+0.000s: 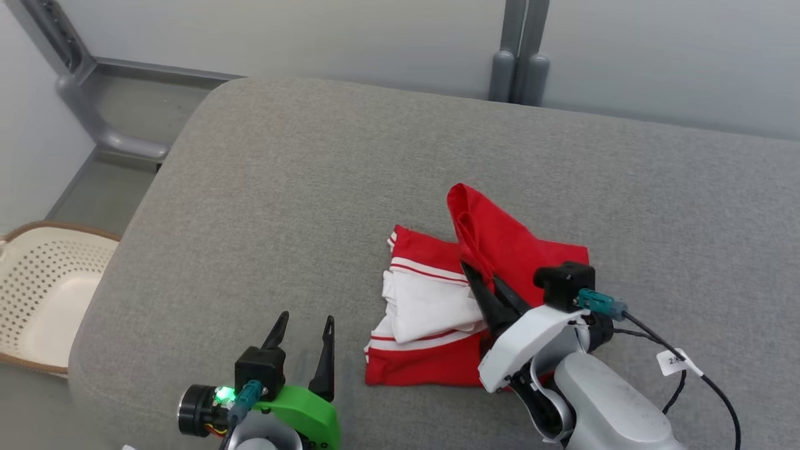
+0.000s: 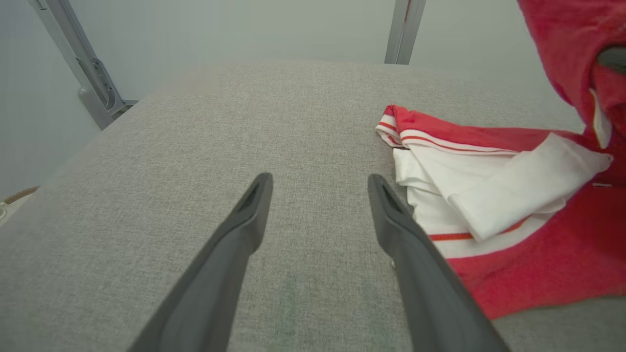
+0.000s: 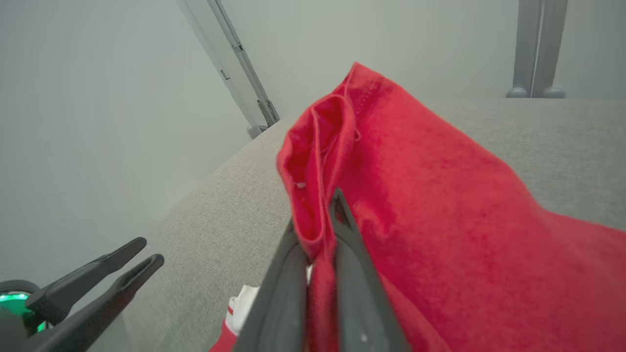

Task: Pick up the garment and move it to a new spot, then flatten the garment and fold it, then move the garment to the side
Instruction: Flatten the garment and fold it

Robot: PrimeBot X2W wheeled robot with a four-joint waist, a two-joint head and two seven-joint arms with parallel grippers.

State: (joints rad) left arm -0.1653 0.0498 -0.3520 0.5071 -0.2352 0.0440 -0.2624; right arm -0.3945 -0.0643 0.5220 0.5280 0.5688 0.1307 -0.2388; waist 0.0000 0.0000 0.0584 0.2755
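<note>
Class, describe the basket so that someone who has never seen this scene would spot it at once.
Start at the big grey pad. Beyond its left edge, lower down, stands the basket. It alone is cream, pierced with small holes and brown-rimmed.

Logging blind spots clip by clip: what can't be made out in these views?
Head view: near right corner of the garment, hidden under the right gripper and its wrist.
Right wrist view: the garment's flat part, hidden behind the pinched red fold.
Left wrist view: the garment's right side, cut off by the frame edge; raised fold blurred.
Head view: the basket, cut off by the left edge.
</note>
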